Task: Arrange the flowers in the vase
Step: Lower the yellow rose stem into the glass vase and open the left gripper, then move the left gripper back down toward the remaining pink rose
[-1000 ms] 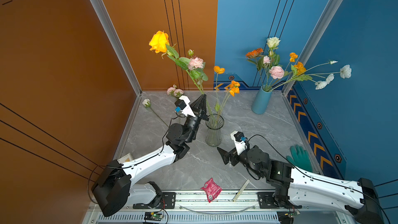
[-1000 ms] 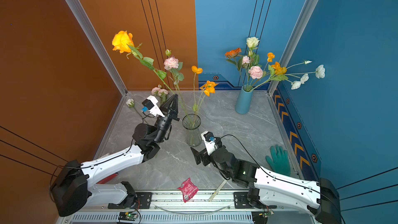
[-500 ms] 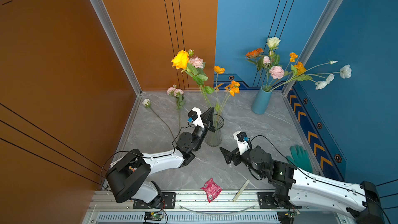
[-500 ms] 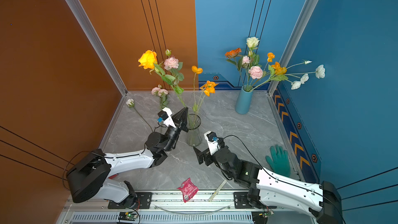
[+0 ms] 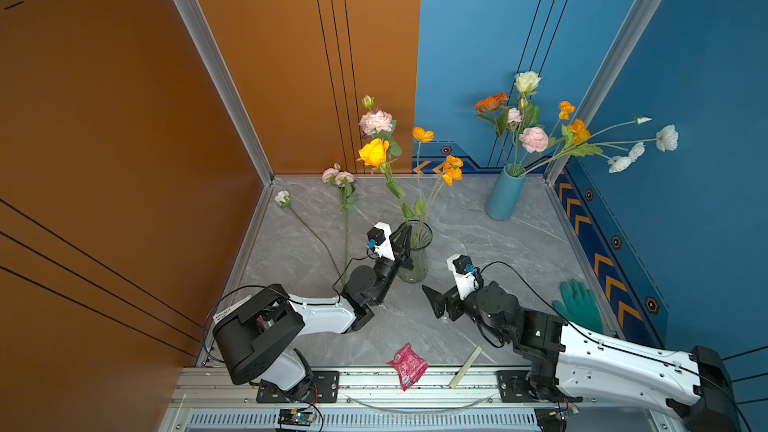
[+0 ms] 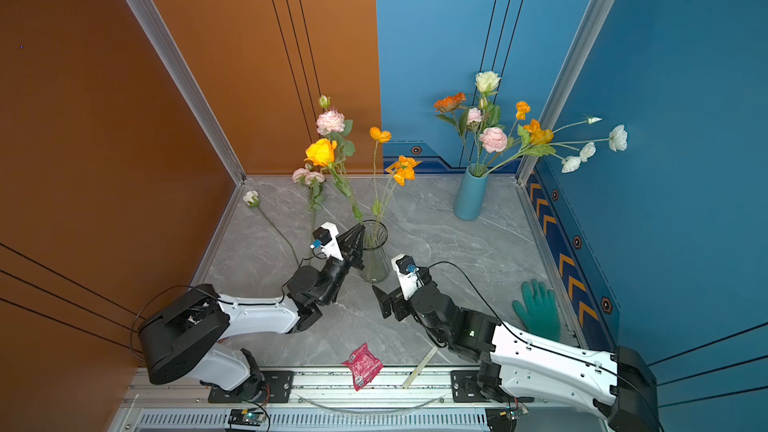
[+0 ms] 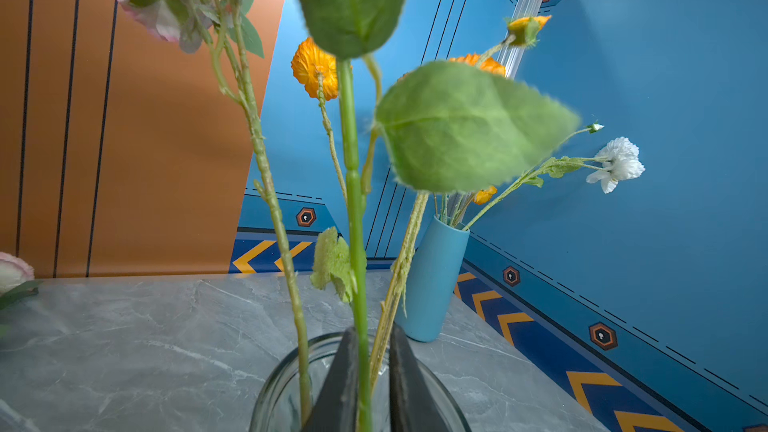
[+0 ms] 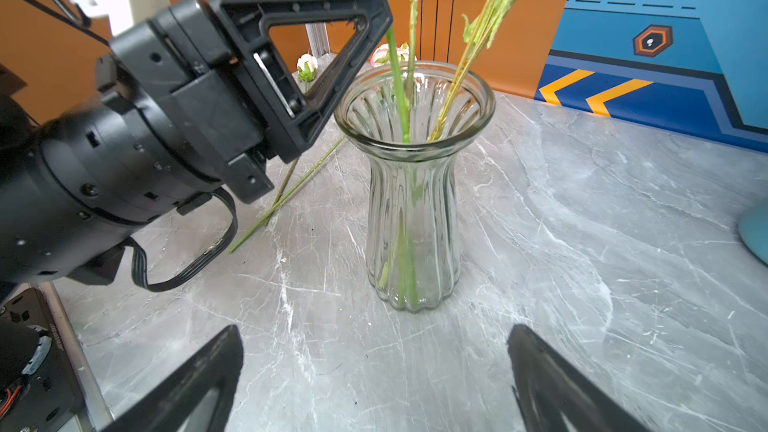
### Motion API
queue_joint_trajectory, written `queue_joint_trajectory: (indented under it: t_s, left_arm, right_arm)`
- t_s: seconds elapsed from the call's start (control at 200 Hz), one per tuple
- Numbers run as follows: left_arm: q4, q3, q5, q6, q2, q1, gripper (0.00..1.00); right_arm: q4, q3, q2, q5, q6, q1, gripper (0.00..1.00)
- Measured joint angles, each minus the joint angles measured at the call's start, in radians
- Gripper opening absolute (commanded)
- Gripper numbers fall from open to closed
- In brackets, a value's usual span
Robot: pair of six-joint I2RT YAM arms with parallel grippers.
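At glass vase (image 8: 436, 209) rim, 9 o'clock side: left gripper (image 7: 372, 330) jaws slightly apart, yellow flower (image 5: 374, 152) stem loose between them, its foot down inside vase. Step, likely: release of this stem. Next: back out clear of big leaf (image 7: 469, 126), then fetch white bud (image 5: 282, 197) or pink pair (image 5: 338, 176) lying at vase's 10 o'clock. Empty right gripper (image 8: 376, 330), 5 o'clock, jaws wide. Glass vase also holds pink flower (image 5: 375, 121), orange sprigs (image 5: 452, 169); blue vase (image 5: 503, 197), 2 o'clock, mixed bunch (image 5: 534, 139).

Glass vase (image 8: 411, 201): clear, ribbed, glossy. Desk (image 8: 582, 243): grey marble-look slab, smooth, faint sheen. Blue vase (image 7: 432, 280): matt (ceramic or plastic, unclear). Leaf (image 7: 465, 130): fuzzy cloth, frayed edges. Left gripper (image 8: 379, 9): matt black plastic.
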Motion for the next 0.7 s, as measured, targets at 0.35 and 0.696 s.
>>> queue_joint_trajectory:
  t_s: [0.35, 0.696]
  left_arm:
    - [0.0, -0.051, -0.031, 0.005, -0.035, -0.019, 0.27]
    - [-0.226, -0.106, -0.059, 0.032, -0.306, -0.03, 0.58]
  right_arm:
    - [0.019, 0.0, 0.043, -0.018, 0.0, -0.001, 1.0]
    - [0.049, 0.0, 0.056, -0.019, 0.001, -0.001, 1.0]
